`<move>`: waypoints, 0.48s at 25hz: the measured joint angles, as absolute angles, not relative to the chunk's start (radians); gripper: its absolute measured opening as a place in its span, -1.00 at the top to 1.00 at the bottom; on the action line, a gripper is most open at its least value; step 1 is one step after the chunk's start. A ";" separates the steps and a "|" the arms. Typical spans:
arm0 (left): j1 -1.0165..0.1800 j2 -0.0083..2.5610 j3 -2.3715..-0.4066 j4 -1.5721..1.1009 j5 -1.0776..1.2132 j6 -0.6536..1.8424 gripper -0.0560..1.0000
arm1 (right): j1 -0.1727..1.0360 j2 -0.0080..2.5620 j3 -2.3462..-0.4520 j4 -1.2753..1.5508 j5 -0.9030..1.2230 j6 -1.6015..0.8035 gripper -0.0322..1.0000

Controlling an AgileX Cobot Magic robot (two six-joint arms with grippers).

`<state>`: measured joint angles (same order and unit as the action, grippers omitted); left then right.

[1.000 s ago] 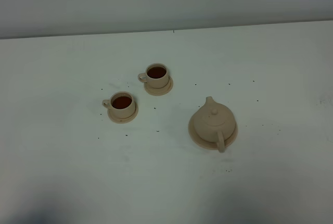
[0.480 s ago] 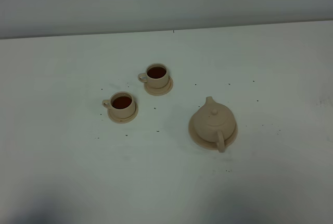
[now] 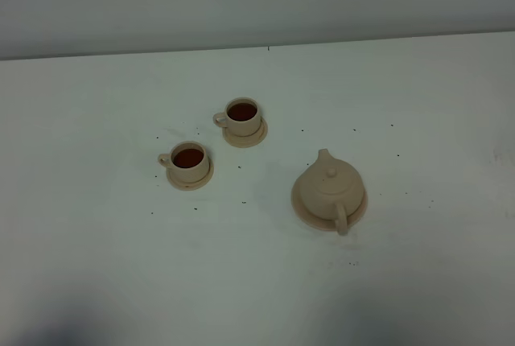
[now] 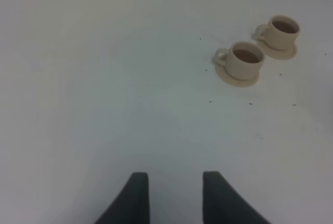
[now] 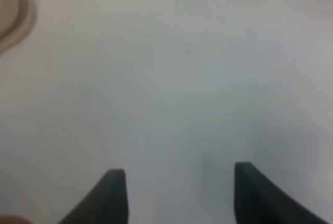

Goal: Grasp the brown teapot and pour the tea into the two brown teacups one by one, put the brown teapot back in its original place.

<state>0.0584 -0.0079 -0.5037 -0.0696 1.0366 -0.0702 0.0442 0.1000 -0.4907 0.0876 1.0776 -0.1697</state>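
From my station, nothing on the table point(image 3: 96, 265) has shifted since a second ago: the pot and both cups sit exactly where they were.

I count one brown teapot point(image 3: 329, 188), resting on one wide flat saucer point(image 3: 360, 208), on the right side in the high view, its handle toward the near edge. Left of it and well apart stand two brown teacups, the nearer cup point(image 3: 189, 158) and the farther cup point(image 3: 242, 115), each on its own small saucer and each holding dark tea. Small dark specks dot the tabletop.

The left gripper point(image 4: 170, 193) hangs over bare table with its two fingers apart, holding nothing. The right gripper point(image 5: 179, 195) is spread wide over bare table, also empty.
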 joint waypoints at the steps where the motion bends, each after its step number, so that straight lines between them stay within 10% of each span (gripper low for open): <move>1: 0.058 -0.008 -0.504 -0.070 1.037 -0.070 0.37 | 0.044 0.074 -0.490 0.088 1.078 -0.170 0.05; 12: 0.058 -0.008 -0.504 -0.070 1.037 -0.070 0.37 | 0.044 0.061 -0.489 0.088 1.078 -0.170 0.05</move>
